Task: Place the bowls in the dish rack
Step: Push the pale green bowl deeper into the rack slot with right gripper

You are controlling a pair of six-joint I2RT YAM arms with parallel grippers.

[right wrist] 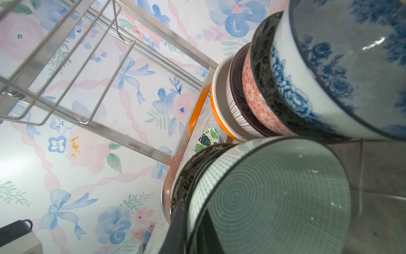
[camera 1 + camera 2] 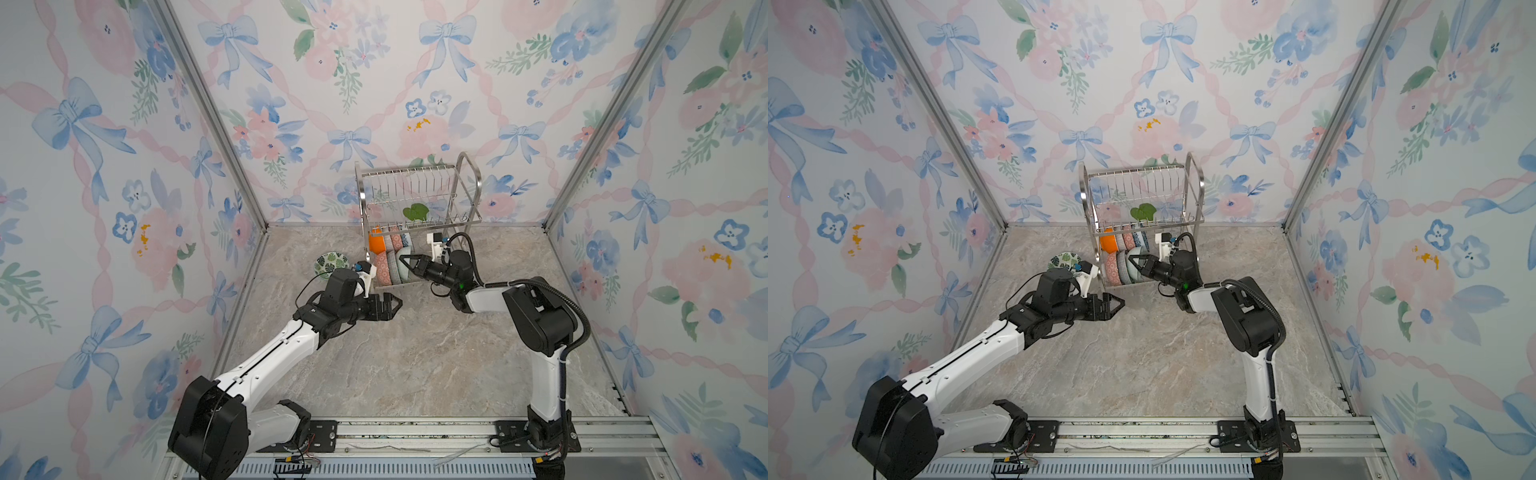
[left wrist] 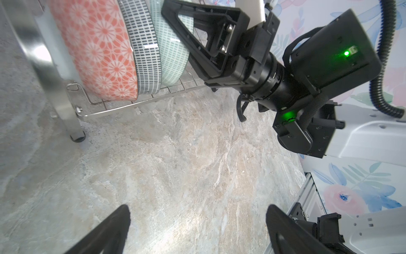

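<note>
The dish rack stands at the back of the table. Several bowls stand on edge in its lower tier. Among them are an orange one, a blue-white floral one and a coral one. My right gripper reaches into that tier. It is shut on the rim of a pale green bowl, one finger outside and one inside. A green-leaf bowl lies on the table left of the rack. My left gripper hangs open and empty in front of the rack.
A black-and-white dashed bowl stands between the coral and pale green ones. A bright green leaf shape shows at the rack's upper tier. Floral walls enclose the marble table on three sides. A metal rail runs along the front.
</note>
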